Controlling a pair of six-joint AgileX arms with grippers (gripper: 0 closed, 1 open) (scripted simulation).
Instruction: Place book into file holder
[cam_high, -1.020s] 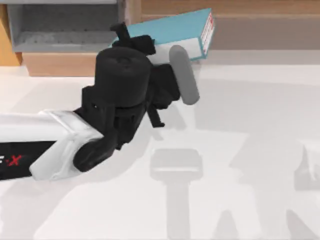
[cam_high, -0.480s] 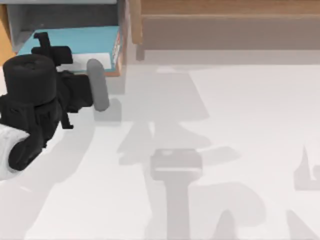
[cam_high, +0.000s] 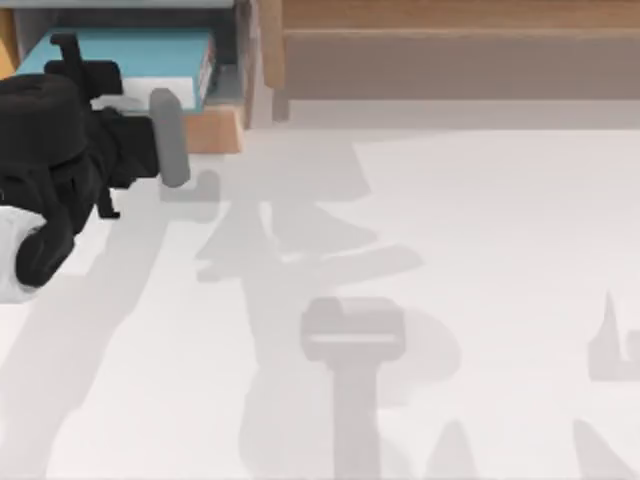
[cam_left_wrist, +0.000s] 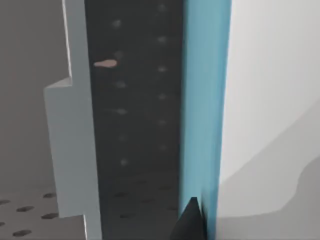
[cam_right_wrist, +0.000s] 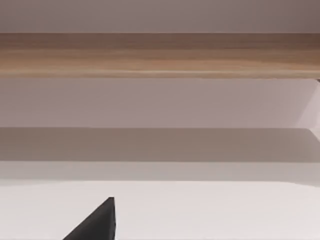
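The teal-blue book (cam_high: 140, 52) lies inside the file holder (cam_high: 226, 70) at the table's back left, between its grey walls and above the light wooden lip (cam_high: 212, 130). My left gripper (cam_high: 88, 84) is at the holder's mouth, shut on the book, with the black wrist covering its fingers from above. In the left wrist view the book's teal cover (cam_left_wrist: 204, 100) runs along a dark fingertip (cam_left_wrist: 190, 220), with the holder's grey wall (cam_left_wrist: 75, 130) beside it. One dark fingertip (cam_right_wrist: 97, 222) of my right gripper points toward the back of the table.
A long brown wooden shelf (cam_high: 450, 45) runs along the back edge to the right of the holder; the right wrist view has the shelf (cam_right_wrist: 160, 55) straight ahead. Arm shadows fall across the white tabletop (cam_high: 450, 250).
My left gripper has carried the book leftward from in front of the shelf and pushed it deeper into the file holder. The book's tilt has levelled out.
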